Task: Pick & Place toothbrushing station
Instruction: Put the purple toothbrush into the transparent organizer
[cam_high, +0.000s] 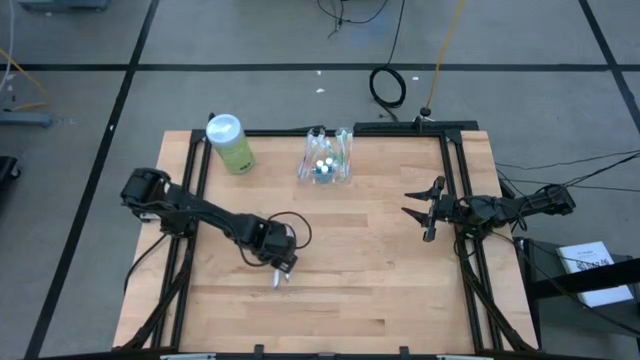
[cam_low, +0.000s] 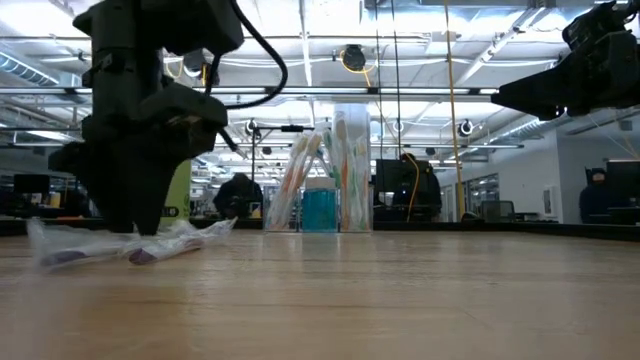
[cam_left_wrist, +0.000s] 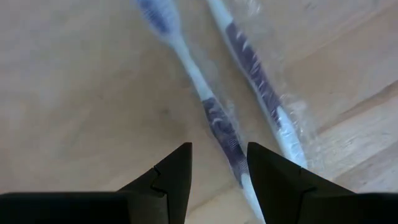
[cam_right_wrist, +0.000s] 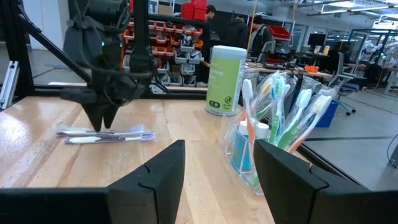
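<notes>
Here, a wooden tabletop (cam_high: 400, 290) seen from above. Left end effector (cam_high: 283, 273) lowered at mid-table, fingers part-way apart and straddling one of two wrapped purple toothbrushes (cam_right_wrist: 106, 135) lying flat, likely lined up for a pinch; no contact visible yet. Clear toothbrush holder (cam_high: 327, 157) upright near the far edge, well apart, stocked with brushes and small tubes, probably the drop-off spot. Green bottle (cam_high: 230, 143) near the holder, toward the left arm's side. Right end effector (cam_high: 422, 212) hovering at the right side, fingers apart, empty, waiting.
</notes>
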